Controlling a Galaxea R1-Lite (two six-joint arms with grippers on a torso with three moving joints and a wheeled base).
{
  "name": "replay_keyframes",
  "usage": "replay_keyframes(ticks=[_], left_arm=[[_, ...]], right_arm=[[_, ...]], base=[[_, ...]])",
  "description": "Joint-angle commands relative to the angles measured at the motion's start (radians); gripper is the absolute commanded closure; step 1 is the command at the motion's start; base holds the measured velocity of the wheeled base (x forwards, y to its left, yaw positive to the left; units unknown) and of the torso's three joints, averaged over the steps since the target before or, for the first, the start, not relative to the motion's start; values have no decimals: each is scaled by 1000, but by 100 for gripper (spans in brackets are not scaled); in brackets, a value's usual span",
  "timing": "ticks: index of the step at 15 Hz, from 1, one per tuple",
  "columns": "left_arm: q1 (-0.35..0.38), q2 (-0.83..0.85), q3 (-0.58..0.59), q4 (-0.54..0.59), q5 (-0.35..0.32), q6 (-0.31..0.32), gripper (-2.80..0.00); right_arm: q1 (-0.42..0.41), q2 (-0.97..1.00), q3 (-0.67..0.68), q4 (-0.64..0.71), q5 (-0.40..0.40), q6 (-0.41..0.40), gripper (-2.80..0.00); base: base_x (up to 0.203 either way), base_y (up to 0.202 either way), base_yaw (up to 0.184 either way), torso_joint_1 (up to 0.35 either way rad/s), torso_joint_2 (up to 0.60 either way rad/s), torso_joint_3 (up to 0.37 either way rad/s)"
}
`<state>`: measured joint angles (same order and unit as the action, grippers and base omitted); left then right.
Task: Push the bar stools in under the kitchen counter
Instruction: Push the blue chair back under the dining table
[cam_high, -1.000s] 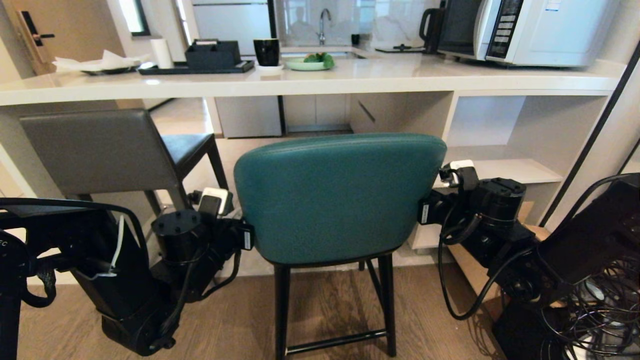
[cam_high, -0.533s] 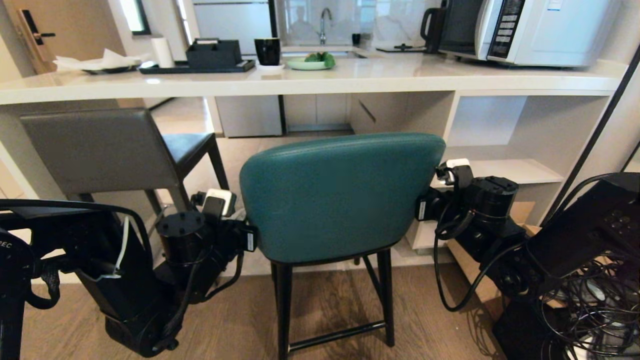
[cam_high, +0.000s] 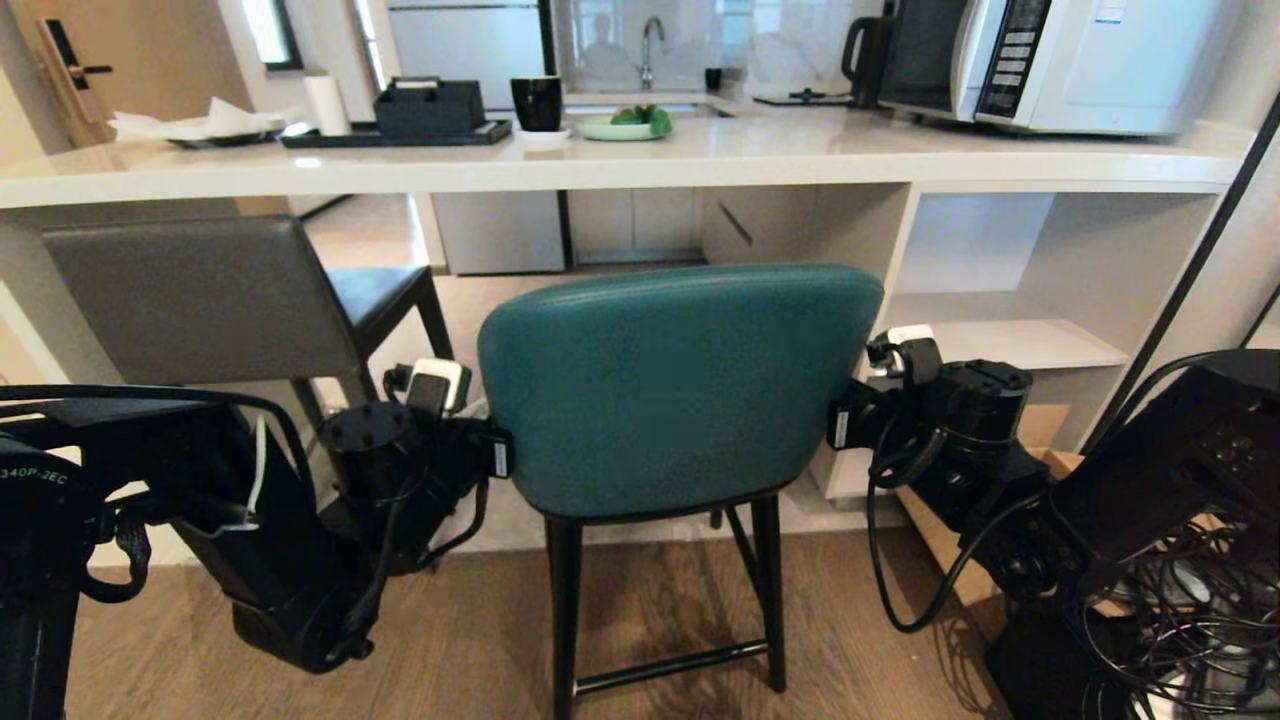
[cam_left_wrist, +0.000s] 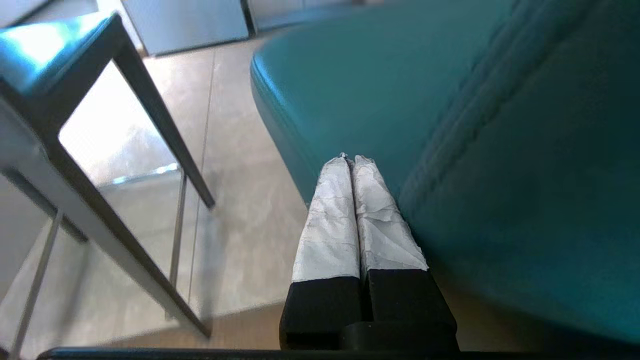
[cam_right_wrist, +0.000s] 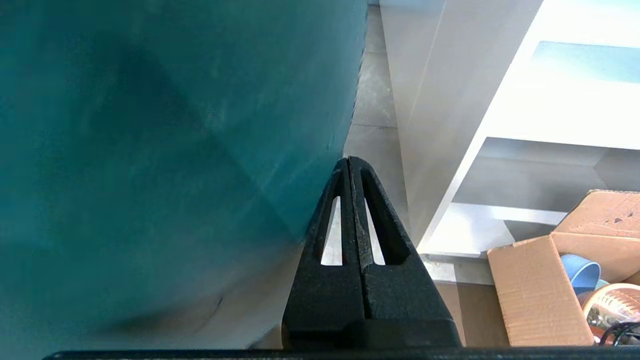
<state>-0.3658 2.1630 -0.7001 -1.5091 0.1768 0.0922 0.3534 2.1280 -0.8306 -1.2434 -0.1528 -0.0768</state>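
the teal stool (cam_high: 680, 390) hides both fingertips in the head view, and its feet are cut off; rounded teal leather back, black legs, standing before the counter (cam_high: 600, 165) near its shelf end, seat not under. the grey stool (cam_high: 200, 300) sits near the left end. left end effector (cam_left_wrist: 352, 165) and right end effector (cam_right_wrist: 349, 162), both closed together and empty, press its backrest sides

Right gripper (cam_right_wrist: 350, 161): fingers closed together, tips at the edge of the teal stool (cam_right_wrist: 165, 150). White shelves (cam_right_wrist: 505, 125) beyond; cardboard box (cam_right_wrist: 535, 290) beside, holding a blue cup (cam_right_wrist: 580, 272).
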Motion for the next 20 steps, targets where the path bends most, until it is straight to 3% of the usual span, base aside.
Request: replay_keyframes(ticks=[1, 20], left_arm=[[13, 1, -55, 5, 12, -2, 0], [102, 93, -208, 90, 0, 8, 0]], right_arm=[[-1, 7, -2, -5, -4, 0, 0], [-4, -13, -1, -5, -5, -14, 0]], base=[[0, 0, 0, 0, 0, 0], [0, 0, 0, 0, 0, 0]])
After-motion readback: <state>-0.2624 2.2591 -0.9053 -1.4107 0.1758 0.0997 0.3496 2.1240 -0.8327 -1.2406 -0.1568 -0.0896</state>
